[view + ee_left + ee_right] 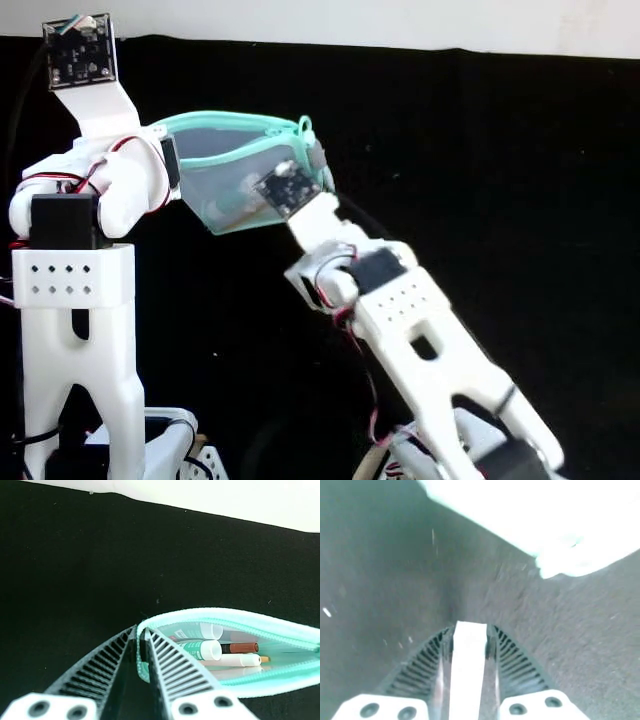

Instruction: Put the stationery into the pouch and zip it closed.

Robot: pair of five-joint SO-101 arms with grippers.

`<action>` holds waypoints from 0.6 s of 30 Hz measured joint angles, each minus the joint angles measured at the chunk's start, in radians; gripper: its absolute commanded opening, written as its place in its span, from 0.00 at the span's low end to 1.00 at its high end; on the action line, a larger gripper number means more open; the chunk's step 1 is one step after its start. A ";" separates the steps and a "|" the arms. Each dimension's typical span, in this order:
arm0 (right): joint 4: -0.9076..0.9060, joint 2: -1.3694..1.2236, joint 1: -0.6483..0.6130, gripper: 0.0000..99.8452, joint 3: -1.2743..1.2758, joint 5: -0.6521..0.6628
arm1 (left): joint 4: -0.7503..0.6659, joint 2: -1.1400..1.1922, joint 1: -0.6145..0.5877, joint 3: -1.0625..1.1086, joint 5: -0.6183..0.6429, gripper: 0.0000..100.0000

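Pouch end pinched in left fingers, white strip between right fingers

Translucent soft pouch with mint-green zipper trim is hanging in the air above the black table, lying lengthwise, one end pinched by the left gripper. Its mouth is gaping unzipped. Inside, two white tubes with green labels, a brown-capped pen and a white pen are lying side by side.

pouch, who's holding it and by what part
Left gripper is shut on the pouch at one end of its zip edge; right gripper pinches a pale strip clear of the pouch.
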State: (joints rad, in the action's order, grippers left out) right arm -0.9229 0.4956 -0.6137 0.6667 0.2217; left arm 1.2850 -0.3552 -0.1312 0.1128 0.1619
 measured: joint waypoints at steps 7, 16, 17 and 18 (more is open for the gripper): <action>-0.020 0.189 0.000 0.01 -0.002 -0.101 | 0.000 0.000 0.000 0.000 0.000 0.01; -0.072 0.253 0.000 0.01 -0.216 -0.132 | 0.000 0.000 0.000 0.000 0.000 0.01; -0.075 0.247 0.000 0.01 -0.255 -0.146 | 0.000 0.000 0.000 0.000 0.000 0.01; -0.075 0.233 0.000 0.01 -0.295 -0.161 | 0.000 0.000 0.000 0.000 0.000 0.01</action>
State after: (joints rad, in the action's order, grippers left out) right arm -0.9981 0.7288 -0.6137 0.3721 0.0606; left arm 1.2850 -0.3552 -0.1312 0.1128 0.1619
